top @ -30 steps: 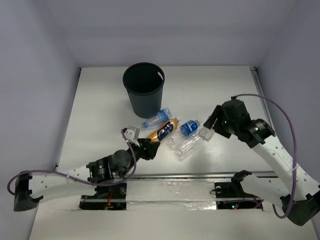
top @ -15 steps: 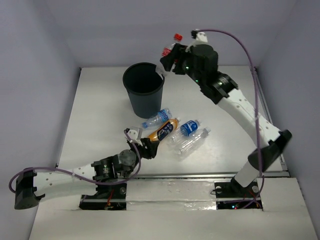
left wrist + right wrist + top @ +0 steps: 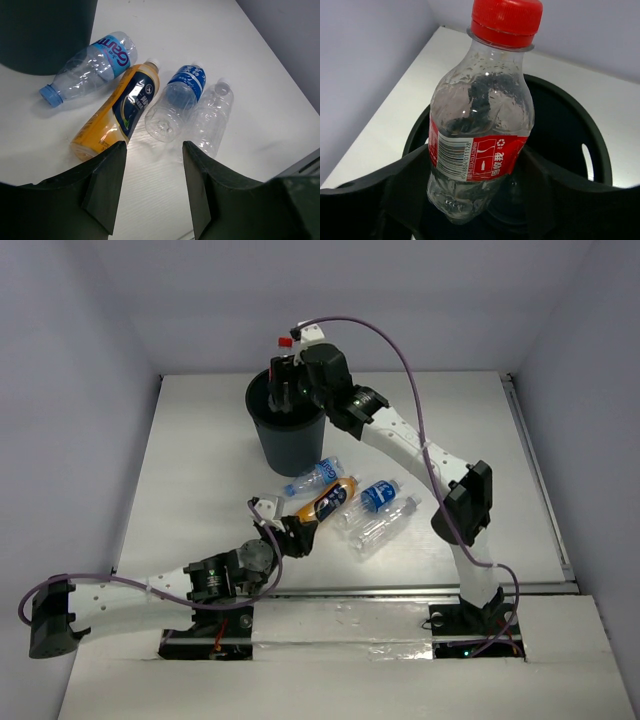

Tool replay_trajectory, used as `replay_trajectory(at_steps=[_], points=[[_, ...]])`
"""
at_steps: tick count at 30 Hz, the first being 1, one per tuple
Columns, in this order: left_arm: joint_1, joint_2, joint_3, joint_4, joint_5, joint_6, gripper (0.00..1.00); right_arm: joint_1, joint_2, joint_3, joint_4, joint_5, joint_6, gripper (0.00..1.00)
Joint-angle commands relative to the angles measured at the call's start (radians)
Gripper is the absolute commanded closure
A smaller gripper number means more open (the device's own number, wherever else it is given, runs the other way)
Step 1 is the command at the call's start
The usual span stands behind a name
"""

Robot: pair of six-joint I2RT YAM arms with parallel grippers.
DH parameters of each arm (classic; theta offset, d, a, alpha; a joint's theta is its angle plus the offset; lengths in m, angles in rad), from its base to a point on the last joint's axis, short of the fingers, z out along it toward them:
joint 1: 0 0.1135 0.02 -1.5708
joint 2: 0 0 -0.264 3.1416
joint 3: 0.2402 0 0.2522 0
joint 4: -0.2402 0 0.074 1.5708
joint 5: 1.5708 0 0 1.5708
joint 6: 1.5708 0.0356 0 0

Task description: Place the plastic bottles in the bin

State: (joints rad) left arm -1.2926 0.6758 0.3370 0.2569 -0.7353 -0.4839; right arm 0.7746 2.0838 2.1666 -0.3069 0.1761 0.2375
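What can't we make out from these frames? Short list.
- Inside of the bin: in the top view, the right gripper and its red-capped bottle cover the dark mouth. In the right wrist view, that bottle blocks the floor.
- The bin's upper part: cut off by the top edge of the left wrist view.
- Whether the left gripper touches the orange bottle: too small in the top view. In the left wrist view the gripper overlaps the bottle's base.

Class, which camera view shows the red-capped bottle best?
The right wrist view: the red-capped bottle fills it, label clear, above the bin. The top view shows only its tiny cap and parts of its body; the left wrist view misses it.
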Motion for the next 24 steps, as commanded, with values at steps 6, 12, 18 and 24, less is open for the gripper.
replay_trajectory(at_steps=[6, 12, 18, 24], points=[[0.004, 0.020, 0.039, 0.077, 0.092, 0.016, 0.55, 0.012, -0.141, -0.033, 0.132, 0.051, -0.040, 0.08], [0.004, 0.189, 0.120, 0.130, 0.139, 0.037, 0.55, 0.012, -0.281, -0.178, 0.169, 0.114, -0.029, 0.11], [-0.051, 0.466, 0.266, 0.195, 0.142, 0.126, 0.70, 0.012, -0.700, -0.722, 0.373, 0.258, 0.048, 0.85], [-0.073, 0.706, 0.439, 0.228, 0.151, 0.214, 0.84, 0.012, -1.089, -1.079, 0.382, 0.390, 0.147, 0.93]])
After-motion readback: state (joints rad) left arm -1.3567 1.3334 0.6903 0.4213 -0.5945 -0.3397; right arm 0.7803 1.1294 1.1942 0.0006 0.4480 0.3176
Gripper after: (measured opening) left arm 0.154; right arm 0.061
